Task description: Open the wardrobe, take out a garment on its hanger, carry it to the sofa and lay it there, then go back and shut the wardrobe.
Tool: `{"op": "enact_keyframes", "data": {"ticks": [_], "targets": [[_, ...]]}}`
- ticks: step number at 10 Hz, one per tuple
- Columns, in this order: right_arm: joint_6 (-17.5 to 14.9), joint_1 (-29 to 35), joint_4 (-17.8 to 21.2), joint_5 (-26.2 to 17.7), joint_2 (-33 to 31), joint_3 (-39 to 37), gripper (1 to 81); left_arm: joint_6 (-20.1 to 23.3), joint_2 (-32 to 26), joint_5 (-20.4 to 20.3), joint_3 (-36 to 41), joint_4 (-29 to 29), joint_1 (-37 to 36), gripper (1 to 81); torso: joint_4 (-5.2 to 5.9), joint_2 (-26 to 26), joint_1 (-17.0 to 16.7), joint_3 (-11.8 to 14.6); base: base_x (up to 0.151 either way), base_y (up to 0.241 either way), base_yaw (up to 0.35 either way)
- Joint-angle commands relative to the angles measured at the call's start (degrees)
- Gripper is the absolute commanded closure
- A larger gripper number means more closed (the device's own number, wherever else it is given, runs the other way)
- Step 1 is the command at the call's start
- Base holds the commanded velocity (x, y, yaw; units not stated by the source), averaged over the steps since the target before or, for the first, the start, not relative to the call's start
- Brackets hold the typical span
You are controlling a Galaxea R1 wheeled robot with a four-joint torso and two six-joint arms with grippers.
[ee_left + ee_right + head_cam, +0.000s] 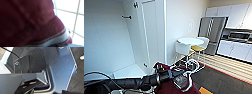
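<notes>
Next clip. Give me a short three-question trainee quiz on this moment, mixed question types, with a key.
1. True or false: the tall white wardrobe stands open.
2. The maroon varsity jacket hangs at: A) the left arm's tool, B) the round white table, C) the grey steel fridge.
3. What colour are the seats of the white chairs?

Key: 1 true; 2 A; 3 yellow.

No legible text, label, brand, number or sign is present in any view. The maroon fabric varsity jacket [170, 86] carries a white chest emblem [181, 82]. Its characters cannot be read.
</notes>
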Motion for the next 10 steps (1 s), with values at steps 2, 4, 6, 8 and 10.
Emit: {"op": "enact_keyframes", "data": {"ticks": [2,4,6,8,10], "targets": [[-0.05,1.99,-0.31,-2.83,0.47,0.52,1.0,1.12,-0.04,-4.27,2.76,2.24,-9.86,81.1,0.0,0.0,0.0,0.0,0.0,0.0,-0.296],[-0.13,2.17,-0.39,-2.83,0.65,0.52,1.0,1.12,0.14,-4.18,2.5,2.33,-9.86,81.1,0.0,0.0,0.0,0.0,0.0,0.0,-0.296],[-0.13,2.0,-0.31,-2.83,0.65,0.6,1.0,1.03,0.14,-4.27,2.85,2.41,-9.86,81.1,0.0,0.0,0.0,0.0,0.0,0.0,-0.297],[-0.13,1.73,-0.4,-2.74,0.47,0.34,1.0,1.03,-0.22,-4.27,3.11,2.41,-9.86,81.1,0.0,0.0,0.0,0.0,0.0,0.0,-0.296],[-0.13,0.5,-0.49,-2.83,-1.02,0.43,1.0,1.03,-1.18,-4.18,3.03,2.41,-9.78,81.1,0.0,0.0,0.0,0.0,0.0,0.0,-0.297]]}}
